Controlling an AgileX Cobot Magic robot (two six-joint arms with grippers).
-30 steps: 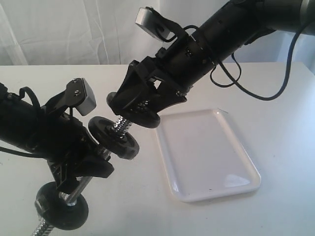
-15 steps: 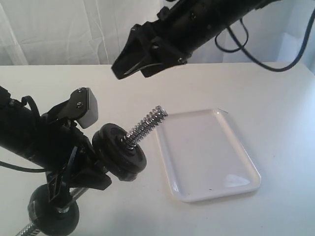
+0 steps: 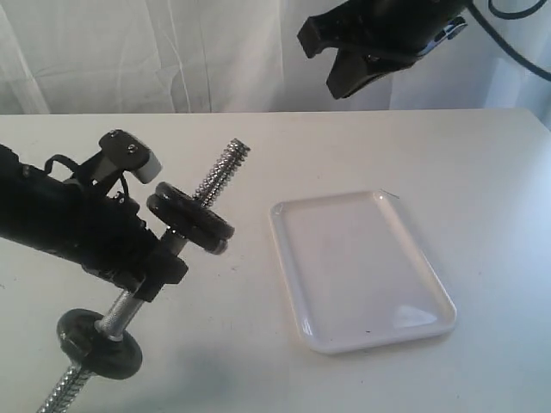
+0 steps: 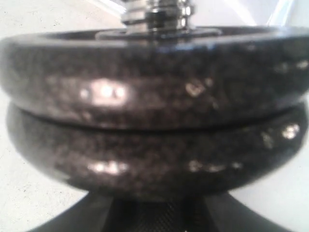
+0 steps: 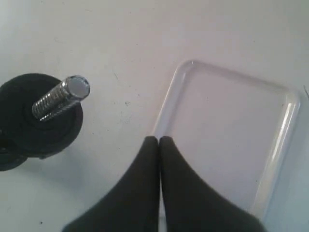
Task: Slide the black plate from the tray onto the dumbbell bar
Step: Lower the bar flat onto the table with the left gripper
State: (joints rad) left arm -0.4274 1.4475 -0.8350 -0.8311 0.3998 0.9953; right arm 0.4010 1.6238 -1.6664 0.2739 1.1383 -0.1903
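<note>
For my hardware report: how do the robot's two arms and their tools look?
Both arms are matte black. The left arm bears a small grey camera box on a black bracket, with thin black cables. The right tool has two tapering black fingers.

Left wrist view: two stacked discs (image 4: 154, 121) fill the frame, blurred and cut off at both sides (their rims look alike), hiding almost all of the left gripper (image 4: 154, 218). Exterior view: the lower end of the dumbbell bar (image 3: 222, 172) leaves the bottom edge; the right arm (image 3: 387, 26) is cropped at the top
</note>
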